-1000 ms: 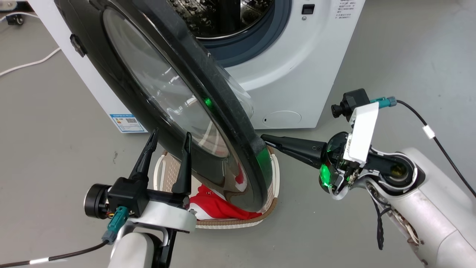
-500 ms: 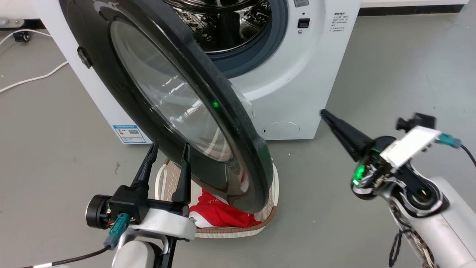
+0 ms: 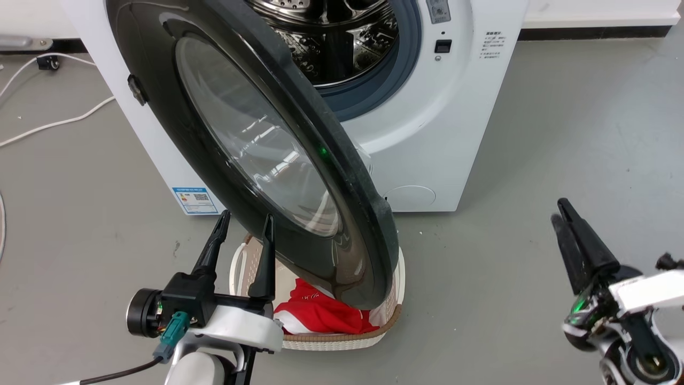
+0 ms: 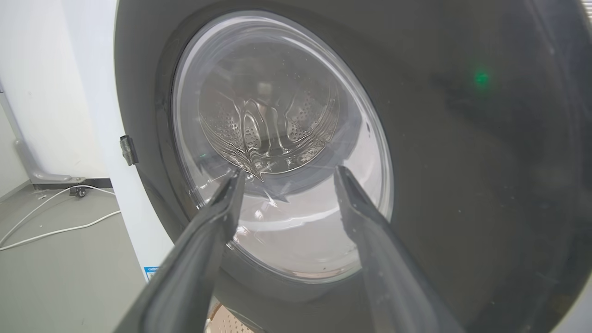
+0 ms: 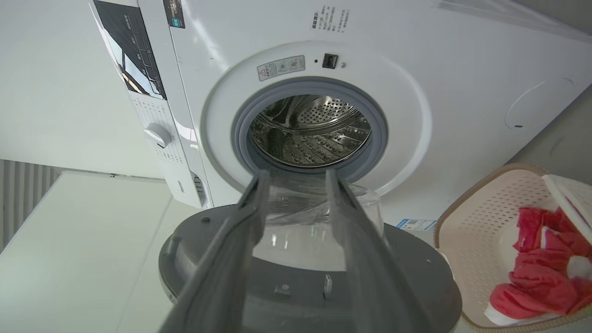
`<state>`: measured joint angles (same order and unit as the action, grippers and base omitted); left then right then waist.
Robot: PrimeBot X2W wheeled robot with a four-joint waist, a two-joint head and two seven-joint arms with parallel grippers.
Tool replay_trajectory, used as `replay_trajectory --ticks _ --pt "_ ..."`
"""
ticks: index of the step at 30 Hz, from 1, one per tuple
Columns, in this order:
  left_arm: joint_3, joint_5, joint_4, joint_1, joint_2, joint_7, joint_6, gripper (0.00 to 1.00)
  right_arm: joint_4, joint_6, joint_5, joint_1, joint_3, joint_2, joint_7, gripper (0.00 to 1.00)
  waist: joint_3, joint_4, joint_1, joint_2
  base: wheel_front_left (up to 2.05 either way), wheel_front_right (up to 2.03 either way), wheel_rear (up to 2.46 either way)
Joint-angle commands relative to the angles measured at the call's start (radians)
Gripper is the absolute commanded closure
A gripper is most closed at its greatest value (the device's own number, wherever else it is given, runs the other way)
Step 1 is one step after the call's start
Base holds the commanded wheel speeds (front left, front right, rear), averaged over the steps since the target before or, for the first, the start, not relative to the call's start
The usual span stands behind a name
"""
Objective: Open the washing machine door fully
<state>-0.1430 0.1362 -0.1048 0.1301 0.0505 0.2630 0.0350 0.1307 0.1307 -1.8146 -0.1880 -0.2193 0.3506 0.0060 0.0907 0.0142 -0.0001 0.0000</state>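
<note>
The washing machine (image 3: pixel 438 133) carries a blue QR label (image 3: pixel 195 199).

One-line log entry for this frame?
door: open, drum exposed | left gripper: open, empty, facing door | right gripper: open, empty, off door | basket: below door

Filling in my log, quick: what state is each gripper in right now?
Left gripper: jaws open, holding nothing, beside the washing machine door.
Right gripper: jaws open, holding nothing, well clear of the door.
</note>
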Motion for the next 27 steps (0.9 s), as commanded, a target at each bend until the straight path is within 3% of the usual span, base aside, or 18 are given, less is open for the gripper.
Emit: replay_trajectory --ticks 1,9,10,13,19,27 --pt "0.002 0.003 -0.004 -0.009 0.0 0.002 -0.005 0.0 -0.012 0.0 0.027 0.029 -0.002 -0.007 -0.024 0.0 -0.006 -0.003 0.0001 0.0 0.0 0.0 0.0" --pt "0.002 0.005 -0.013 -0.021 0.0 0.002 -0.007 0.0 0.034 0.0 0.27 0.083 -0.054 -0.022 -0.212 0.0 -0.028 -0.016 0.0001 0.0 0.0 0.0 0.0" --pt "0.003 0.006 -0.014 -0.022 0.0 0.002 -0.007 0.0 0.067 0.0 0.347 0.078 -0.056 -0.021 -0.24 0.0 -0.031 -0.019 0.0001 0.0 0.0 0.0 0.0" --pt "0.004 0.007 -0.013 -0.022 0.0 0.002 -0.008 0.0 0.095 0.0 0.437 0.065 -0.049 -0.031 -0.256 0.0 -0.032 -0.022 0.0001 0.0 0.0 0.0 0.0" --pt "0.009 0.008 -0.01 -0.02 0.0 0.002 -0.013 0.0 0.132 0.0 0.791 0.029 0.074 -0.079 -0.271 0.0 -0.03 -0.029 0.0001 0.0 0.0 0.0 0.0" --pt "0.012 0.008 -0.011 -0.016 0.0 0.002 -0.019 0.0 0.009 0.0 1.412 0.067 0.274 -0.218 -0.27 0.0 -0.029 -0.031 0.0001 0.0 0.0 0.0 0.0"
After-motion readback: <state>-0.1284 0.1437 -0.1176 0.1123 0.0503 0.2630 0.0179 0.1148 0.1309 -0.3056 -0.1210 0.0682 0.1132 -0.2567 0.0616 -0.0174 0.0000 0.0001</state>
